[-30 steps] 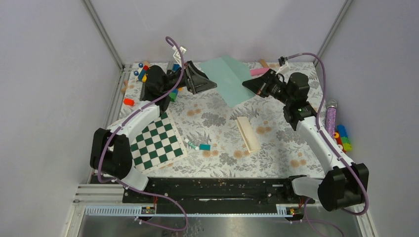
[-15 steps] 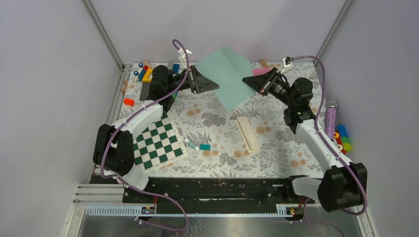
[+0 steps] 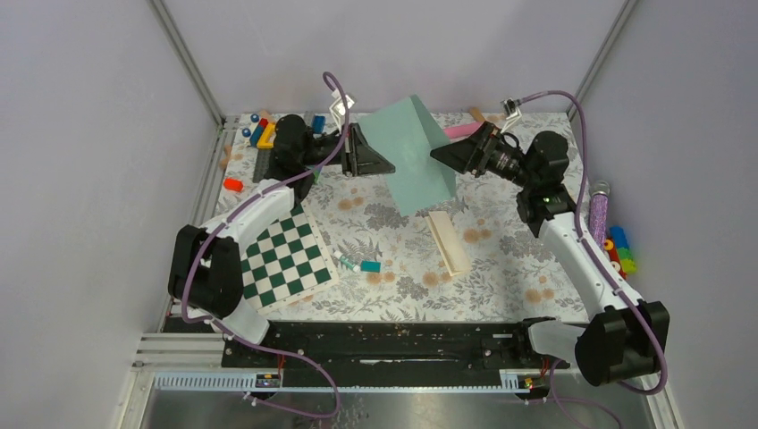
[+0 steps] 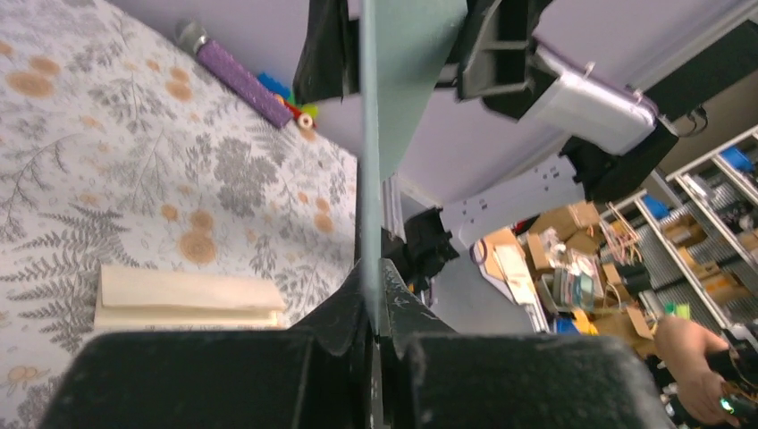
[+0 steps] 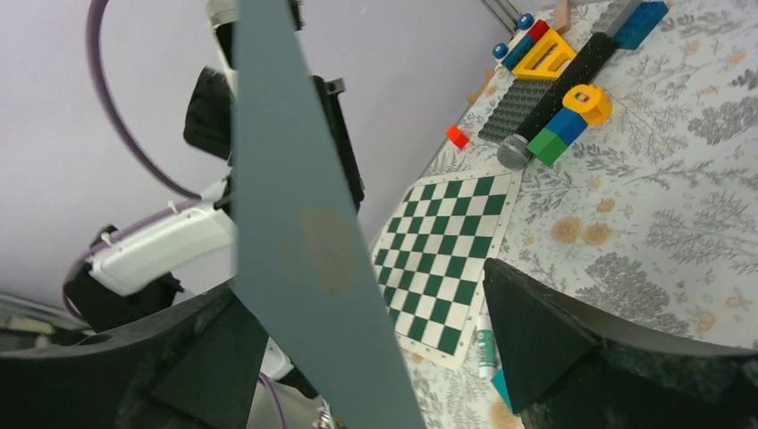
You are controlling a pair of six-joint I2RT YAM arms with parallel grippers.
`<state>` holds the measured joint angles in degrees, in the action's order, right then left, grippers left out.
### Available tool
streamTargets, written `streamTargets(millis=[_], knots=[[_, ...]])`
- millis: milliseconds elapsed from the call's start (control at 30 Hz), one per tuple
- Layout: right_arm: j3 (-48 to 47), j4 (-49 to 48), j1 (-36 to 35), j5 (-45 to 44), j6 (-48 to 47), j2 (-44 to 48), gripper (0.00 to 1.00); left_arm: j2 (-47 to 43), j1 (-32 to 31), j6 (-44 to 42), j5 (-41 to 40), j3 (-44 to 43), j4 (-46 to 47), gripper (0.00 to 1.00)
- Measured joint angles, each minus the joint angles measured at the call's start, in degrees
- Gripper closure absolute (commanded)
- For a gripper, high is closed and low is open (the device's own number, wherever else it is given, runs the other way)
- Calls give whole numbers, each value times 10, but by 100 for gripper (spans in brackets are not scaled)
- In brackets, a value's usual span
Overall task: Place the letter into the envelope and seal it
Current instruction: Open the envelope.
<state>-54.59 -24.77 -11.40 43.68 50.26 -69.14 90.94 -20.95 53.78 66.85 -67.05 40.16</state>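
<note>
Teal envelope (image 3: 413, 152) held on edge above the table (image 3: 393, 286), pinched in the closed left gripper (image 4: 376, 308); right gripper (image 3: 444, 154) open astride it, holding nothing; letter (image 3: 448, 239) lies folded on the table, outside the envelope; insertion and sealing not yet done.

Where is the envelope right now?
In the top view, the envelope is up in the air at far centre, pinched in the left hand, with the open right hand on its right.

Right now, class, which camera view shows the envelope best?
The top external view: the envelope shows most of its broad teal face there. The left wrist view sees it nearly edge-on, as a thin sliver. The right wrist view catches only a slanted strip crossing the frame.
</note>
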Motion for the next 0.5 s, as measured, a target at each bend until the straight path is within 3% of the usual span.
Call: streamTargets(millis=[67,267,500], knots=[[-27,37,0,21,-39,-3,1,0,0,-50,21,-9,-60,100],[-71,126,0,46,-153,-16,1,0,-3,-296,33,-73,-367,100],[-71,189,-6,44,-233,-22,1,9,-14,-469,28,-109,-571,100]])
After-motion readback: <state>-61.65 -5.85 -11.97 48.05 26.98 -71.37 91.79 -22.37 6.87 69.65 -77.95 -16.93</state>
